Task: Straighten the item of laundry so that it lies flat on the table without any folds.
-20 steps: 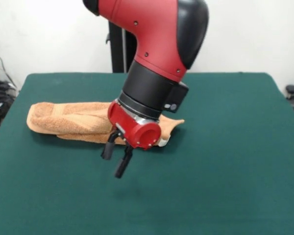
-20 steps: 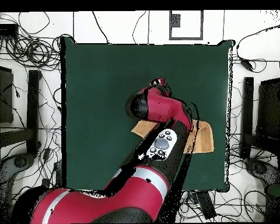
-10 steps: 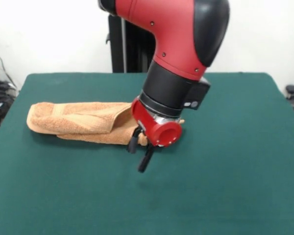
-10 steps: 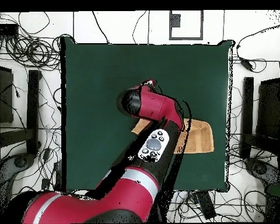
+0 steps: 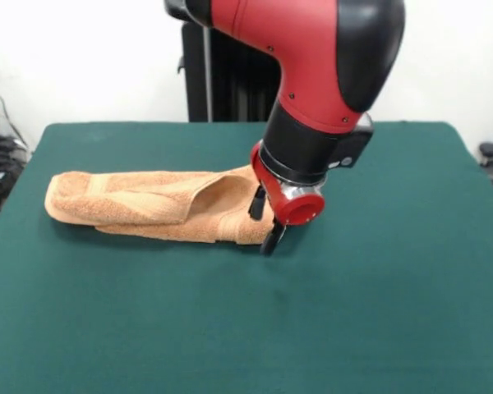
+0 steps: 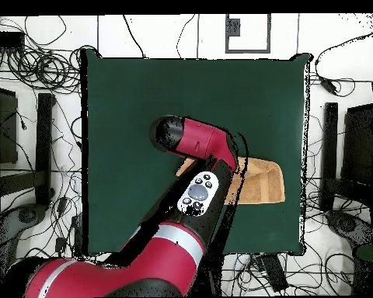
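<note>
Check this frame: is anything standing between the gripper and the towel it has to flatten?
Nothing visible does. In the front view the gripper is down at the end of the folded towel, with no other object on the green table around them. The overhead view hides the gripper under the arm, so actual contact cannot be confirmed.

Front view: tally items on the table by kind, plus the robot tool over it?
Folded orange-tan terry towel: 1
Large dark green felt-topped table: 1
Black-fingered end effector on the red and black arm: 1
Total: 3
</note>
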`<state>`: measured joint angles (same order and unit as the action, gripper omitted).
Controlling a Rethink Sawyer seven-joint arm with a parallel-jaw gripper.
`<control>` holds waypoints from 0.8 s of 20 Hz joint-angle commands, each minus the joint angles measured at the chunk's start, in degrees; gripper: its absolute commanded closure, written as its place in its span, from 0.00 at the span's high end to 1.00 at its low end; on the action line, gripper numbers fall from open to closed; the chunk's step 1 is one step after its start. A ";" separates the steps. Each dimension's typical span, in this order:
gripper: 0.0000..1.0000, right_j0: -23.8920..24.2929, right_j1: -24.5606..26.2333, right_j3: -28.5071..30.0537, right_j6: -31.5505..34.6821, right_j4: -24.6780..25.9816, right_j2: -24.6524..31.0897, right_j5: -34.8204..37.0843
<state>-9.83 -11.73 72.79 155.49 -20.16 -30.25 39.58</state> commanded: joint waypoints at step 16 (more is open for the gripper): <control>1.00 2.11 9.68 -2.71 6.61 3.40 -1.34 4.81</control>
<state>-8.17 -7.12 70.14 155.49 -19.03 -34.01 42.23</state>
